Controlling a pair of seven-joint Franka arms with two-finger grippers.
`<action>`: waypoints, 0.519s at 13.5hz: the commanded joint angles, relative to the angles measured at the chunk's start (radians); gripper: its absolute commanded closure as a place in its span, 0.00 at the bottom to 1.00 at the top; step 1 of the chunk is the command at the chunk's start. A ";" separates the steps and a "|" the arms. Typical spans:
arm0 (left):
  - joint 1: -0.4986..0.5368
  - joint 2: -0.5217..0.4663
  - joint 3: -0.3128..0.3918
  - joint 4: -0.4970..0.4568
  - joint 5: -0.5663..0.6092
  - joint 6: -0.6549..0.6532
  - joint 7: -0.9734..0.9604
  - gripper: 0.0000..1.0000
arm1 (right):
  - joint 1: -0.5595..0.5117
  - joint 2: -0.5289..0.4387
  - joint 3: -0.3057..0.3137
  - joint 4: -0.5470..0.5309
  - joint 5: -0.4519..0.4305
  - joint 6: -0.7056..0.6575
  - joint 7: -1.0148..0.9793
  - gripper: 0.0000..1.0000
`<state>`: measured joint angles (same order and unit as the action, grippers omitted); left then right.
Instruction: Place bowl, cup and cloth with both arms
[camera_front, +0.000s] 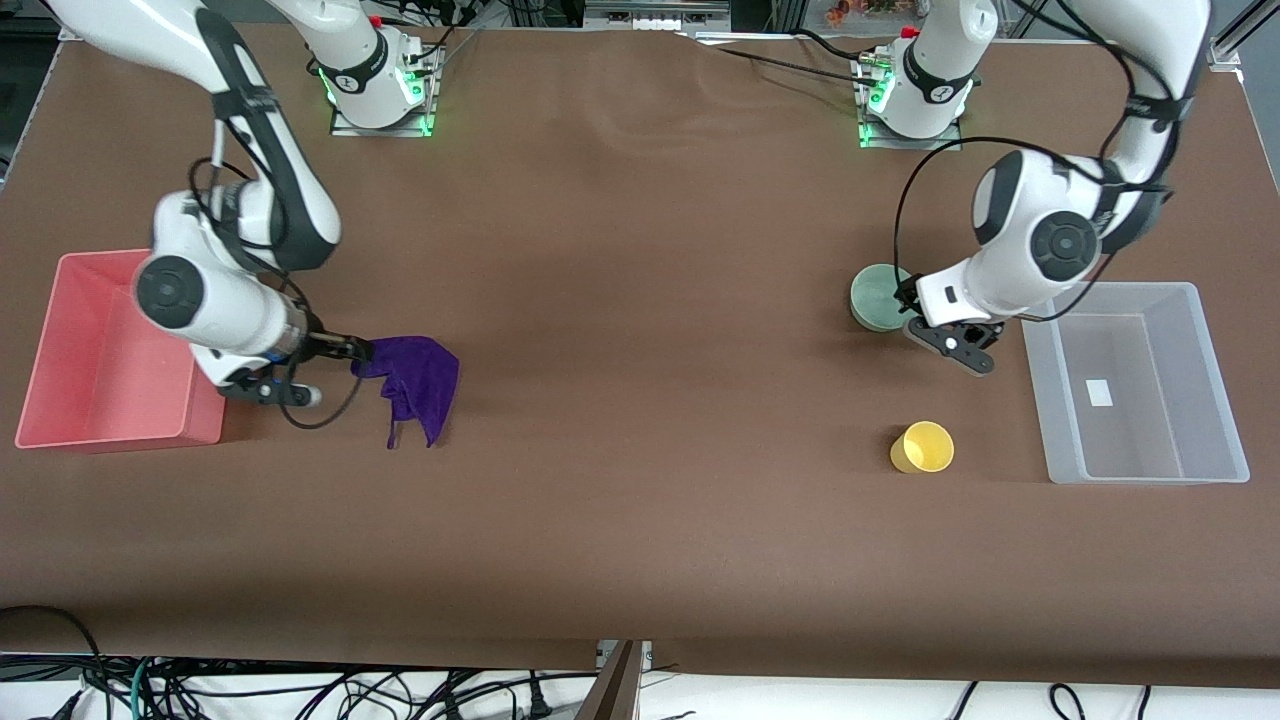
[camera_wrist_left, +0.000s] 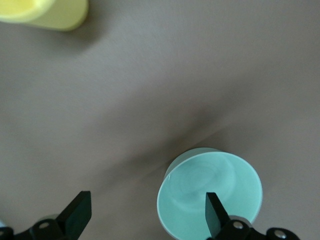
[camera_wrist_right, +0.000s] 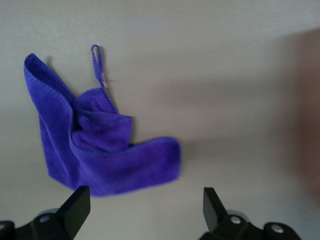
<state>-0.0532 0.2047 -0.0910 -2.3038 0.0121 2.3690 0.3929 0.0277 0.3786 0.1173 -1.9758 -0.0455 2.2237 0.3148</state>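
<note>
Hovering low at the right arm's end of the table (camera_front: 640, 500), the right gripper (camera_wrist_right: 142, 207) has its fingers spread wide with nothing between them, lined up beside the purple cloth (camera_front: 412, 380). That rag lies crumpled on the table just beside the pink bin (camera_front: 70, 300), its little hanging loop trailing toward the front camera. The wide spread makes sense: soft, bunched fabric needs a generous bite, and the wrist view shows one fold of the cloth near the gap but not yet inside it.

Over at the other end, the left gripper (camera_wrist_left: 147, 215) is down by the pale green bowl (camera_front: 878, 296), fingers also parted wide and empty. In the left wrist view one finger shows against the bowl's inside, so my read is it's setting up to pinch the rim wall; whether it touches yet, I can't say. The bowl sits upright on the table, near the clear bin (camera_front: 1215, 380), which looks like its likely destination.

And the yellow cup (camera_front: 923, 447) lies on the table nearer the front camera than the bowl, well apart from it, untouched. Nothing is in either bin so far.
</note>
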 joint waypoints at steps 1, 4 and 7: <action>-0.007 0.014 -0.004 -0.074 0.020 0.102 0.024 0.00 | 0.017 0.041 0.001 -0.021 -0.001 0.106 0.065 0.00; 0.001 0.077 -0.004 -0.085 0.028 0.164 0.056 0.03 | 0.046 0.100 0.001 -0.021 0.001 0.198 0.154 0.00; 0.001 0.079 -0.006 -0.086 0.028 0.167 0.125 0.85 | 0.069 0.143 0.001 -0.026 0.001 0.255 0.187 0.00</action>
<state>-0.0559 0.2865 -0.0942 -2.3883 0.0180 2.5239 0.4712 0.0822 0.5067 0.1179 -1.9896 -0.0455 2.4409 0.4724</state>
